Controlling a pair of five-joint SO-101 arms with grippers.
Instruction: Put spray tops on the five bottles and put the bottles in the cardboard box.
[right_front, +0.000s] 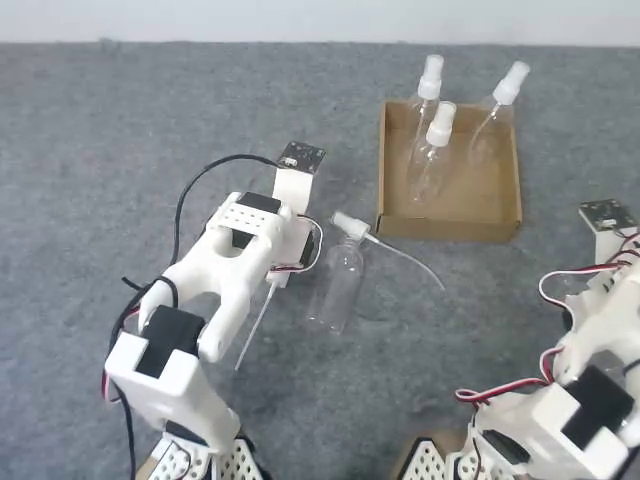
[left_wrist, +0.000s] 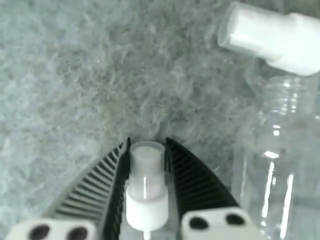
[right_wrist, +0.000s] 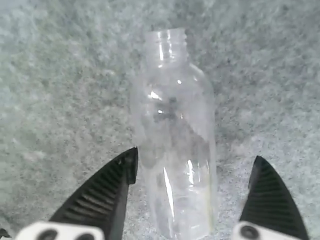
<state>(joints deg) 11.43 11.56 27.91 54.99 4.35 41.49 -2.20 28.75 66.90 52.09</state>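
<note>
Three boxed: I count three bottles (right_front: 430, 165) with tops on, standing in the box (right_front: 450, 228) on the far side of the mat (right_front: 100, 150), right of centre.
Left gripper (left_wrist: 146, 142): jaws narrow, pinched on a spray top (left_wrist: 145, 185). In my high view its thin tube (right_front: 255, 325) sticks out below the gripper, back toward the arm's base.
Middle bottle (right_front: 335, 280): lies uncapped on the mat just beside the left gripper, neck pointing away from the arms.
Loose top (right_front: 350, 224): lies at that bottle's mouth, and its long tube curves off across the mat to the right. I can't tell whether it touches the neck.
Right gripper (right_wrist: 196, 157): jaws wide, one on each side of a bare bottle (right_wrist: 175, 150), neither touching it as far as I can see.
Bare bottle: lies flat on the mat, open neck pointing away from the right gripper.
</note>
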